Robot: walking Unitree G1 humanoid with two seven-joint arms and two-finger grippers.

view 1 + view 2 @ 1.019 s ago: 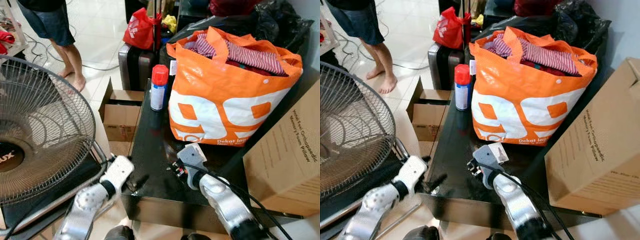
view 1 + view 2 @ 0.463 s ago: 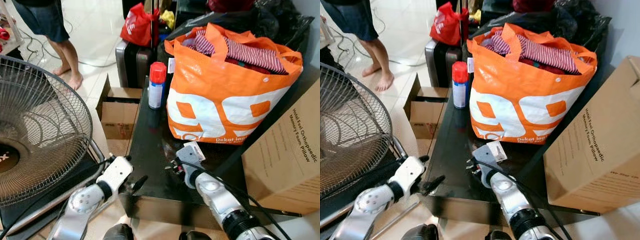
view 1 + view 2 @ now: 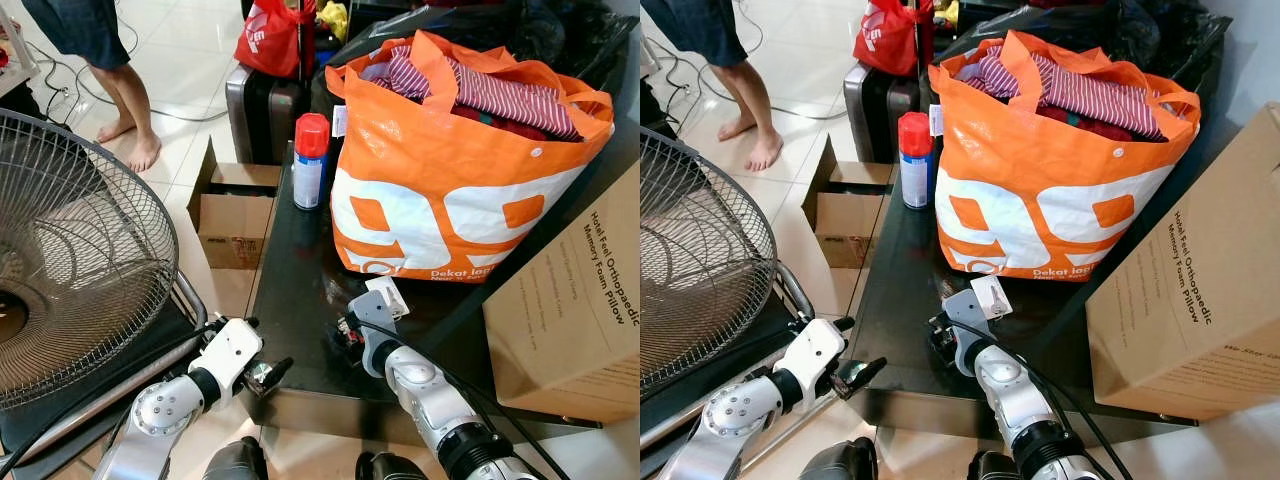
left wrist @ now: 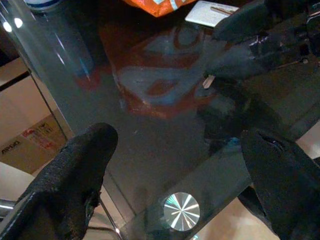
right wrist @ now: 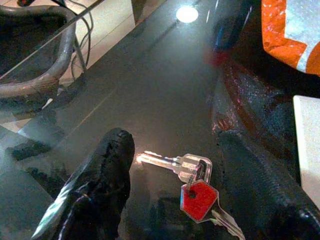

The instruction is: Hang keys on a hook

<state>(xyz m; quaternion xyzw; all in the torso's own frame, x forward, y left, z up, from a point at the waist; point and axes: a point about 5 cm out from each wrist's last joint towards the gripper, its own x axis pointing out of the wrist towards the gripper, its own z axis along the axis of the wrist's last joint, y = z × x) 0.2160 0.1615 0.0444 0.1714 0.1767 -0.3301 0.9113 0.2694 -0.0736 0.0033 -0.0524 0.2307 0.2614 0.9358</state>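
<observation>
A small bunch of keys [image 5: 186,171], silver with a red tag [image 5: 199,199], lies flat on the black glass table [image 3: 298,262] near its front edge. My right gripper [image 5: 175,141] is open and low over the table, with one black finger [image 5: 107,167] on each side of the keys and not touching them. In the left eye view that gripper [image 3: 345,330] sits just in front of the orange bag. My left gripper [image 3: 264,373] is open at the table's front left corner with nothing between its fingers [image 4: 82,162].
A full orange shopping bag [image 3: 450,180] and a red-capped spray can [image 3: 310,162] stand on the table behind the grippers, with a white card [image 3: 386,296] beside them. A cardboard box [image 3: 582,300] is at the right and a fan [image 3: 75,265] at the left. A person's legs [image 3: 125,95] are on the floor beyond.
The camera has shifted and tilted a little. The right gripper has come down a little toward the table; the left gripper stays at the table's corner.
</observation>
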